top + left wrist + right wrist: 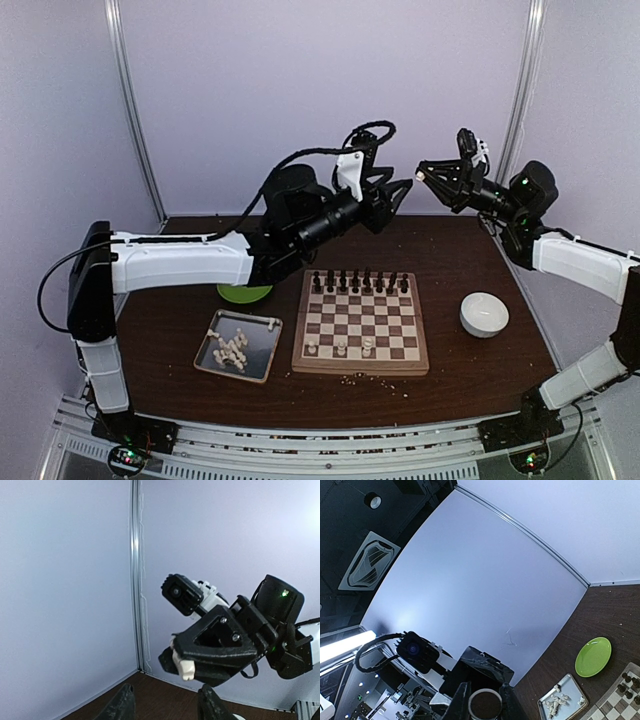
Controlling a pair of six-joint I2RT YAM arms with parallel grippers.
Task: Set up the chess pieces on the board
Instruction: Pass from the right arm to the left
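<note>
High over the far edge of the board [360,322], the right gripper [420,172] pinches a cream piece [485,706]. The left gripper [405,188] faces it, jaws apart and empty. Dark chess pieces [360,282] line the board's far row. A tray [262,340] sits left of it on the brown table [460,370], with pale walls [300,80] behind.

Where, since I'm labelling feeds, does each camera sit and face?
Top external: above and behind the bases, looking down at the board; both arms show.
Left wrist: on the left gripper, facing the right gripper and wall; own fingertips show.
Right wrist: facing the left arm and wall; own fingers clamp a white chess piece.
Shared: top and right wrist show the green plate.
</note>
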